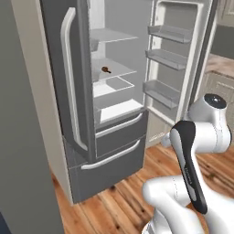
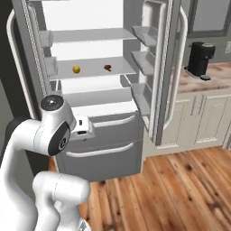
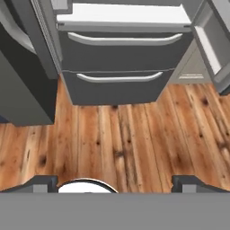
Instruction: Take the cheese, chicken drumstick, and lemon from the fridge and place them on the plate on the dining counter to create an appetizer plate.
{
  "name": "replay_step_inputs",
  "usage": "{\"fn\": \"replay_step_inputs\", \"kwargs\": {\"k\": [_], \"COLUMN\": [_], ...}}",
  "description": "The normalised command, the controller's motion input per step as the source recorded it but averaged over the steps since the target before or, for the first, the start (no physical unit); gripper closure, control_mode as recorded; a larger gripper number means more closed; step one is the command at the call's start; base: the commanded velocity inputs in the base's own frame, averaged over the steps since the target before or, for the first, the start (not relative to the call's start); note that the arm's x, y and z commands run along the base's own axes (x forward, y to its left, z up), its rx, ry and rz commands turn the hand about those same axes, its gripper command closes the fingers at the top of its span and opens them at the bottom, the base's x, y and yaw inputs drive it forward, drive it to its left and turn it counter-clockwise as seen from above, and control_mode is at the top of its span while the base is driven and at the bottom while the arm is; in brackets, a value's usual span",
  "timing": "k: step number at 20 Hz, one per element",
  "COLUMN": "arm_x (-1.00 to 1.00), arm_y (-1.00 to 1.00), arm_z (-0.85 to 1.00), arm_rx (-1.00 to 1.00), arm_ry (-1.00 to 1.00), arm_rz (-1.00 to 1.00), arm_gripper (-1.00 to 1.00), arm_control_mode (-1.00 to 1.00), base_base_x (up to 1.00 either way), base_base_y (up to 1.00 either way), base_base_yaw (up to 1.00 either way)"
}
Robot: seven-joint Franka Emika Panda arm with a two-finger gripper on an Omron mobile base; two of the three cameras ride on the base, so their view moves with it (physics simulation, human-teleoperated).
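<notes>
While hanging low with jaws spread wide and empty, gripper [image 3: 115, 182] facing wood floor [image 3: 126, 139] before tall grey fridge [image 2: 99, 149]. Needing raising toward mid-frame shelf, approaching level, targeting reddish-brown lumpy drumstick right of small round yellow lemon [image 2: 76, 69].

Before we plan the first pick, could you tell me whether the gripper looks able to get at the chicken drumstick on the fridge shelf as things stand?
Probably yes. The fridge doors stand open and the chicken drumstick lies alone on its shelf, apart from the lemon. The gripper is open but aimed low, at the drawers and floor, so the arm must first rise and reach in.
</notes>
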Motion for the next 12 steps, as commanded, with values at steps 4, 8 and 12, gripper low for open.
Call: {"fn": "replay_step_inputs", "kwargs": {"k": [4, 8, 12], "arm_x": [0.00, 0.00, 0.00], "arm_y": [0.00, 0.00, 0.00], "arm_z": [0.00, 0.00, 0.00], "arm_rx": [0.00, 0.00, 0.00], "arm_ry": [0.00, 0.00, 0.00], "arm_rz": [0.00, 0.00, 0.00], "arm_gripper": [-1.00, -1.00, -1.00], "arm_control_mode": [1.00, 1.00, 1.00], "base_base_x": [0.47, 0.45, 0.49], "base_base_y": [-0.35, -0.40, -0.36], "base_base_yaw": [0.30, 0.30, 0.30]}}
